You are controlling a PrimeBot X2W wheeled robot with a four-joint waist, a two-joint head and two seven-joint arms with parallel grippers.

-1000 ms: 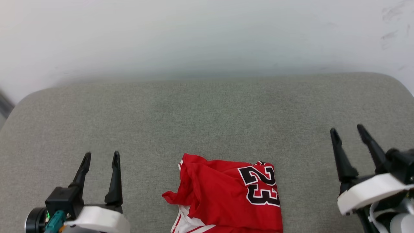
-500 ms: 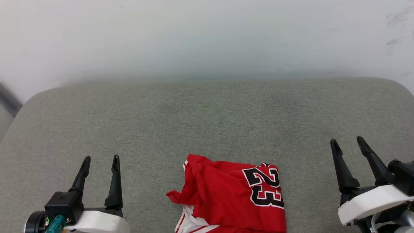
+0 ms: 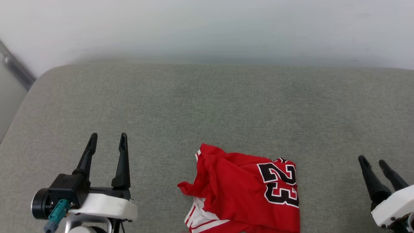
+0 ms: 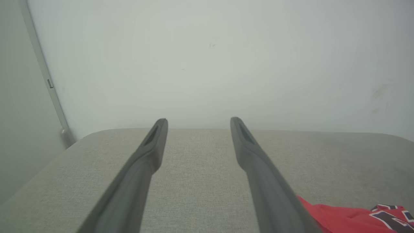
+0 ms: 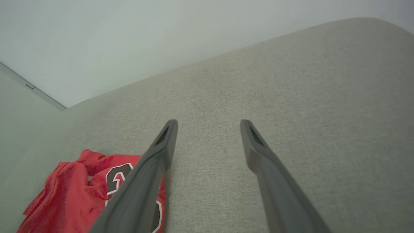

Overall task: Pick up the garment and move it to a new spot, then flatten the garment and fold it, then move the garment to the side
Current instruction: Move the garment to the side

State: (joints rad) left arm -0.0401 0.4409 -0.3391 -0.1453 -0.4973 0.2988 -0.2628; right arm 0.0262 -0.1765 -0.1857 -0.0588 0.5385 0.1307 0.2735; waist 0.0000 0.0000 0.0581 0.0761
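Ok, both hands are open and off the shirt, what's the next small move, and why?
Probably swing the right hand in toward the shirt's numbered right side and lower it for a pinch. The shirt lies crumpled on the cushion, not yet picked up; the left hand and right hand both stand open, apart from it, one on each side.

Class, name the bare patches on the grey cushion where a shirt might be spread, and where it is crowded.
Widest free patch: the grey cushion from the wall down to the garment. Narrower strips lie between the garment and the left hand, and between it and the right hand. Crowded: the near edge, around the garment.
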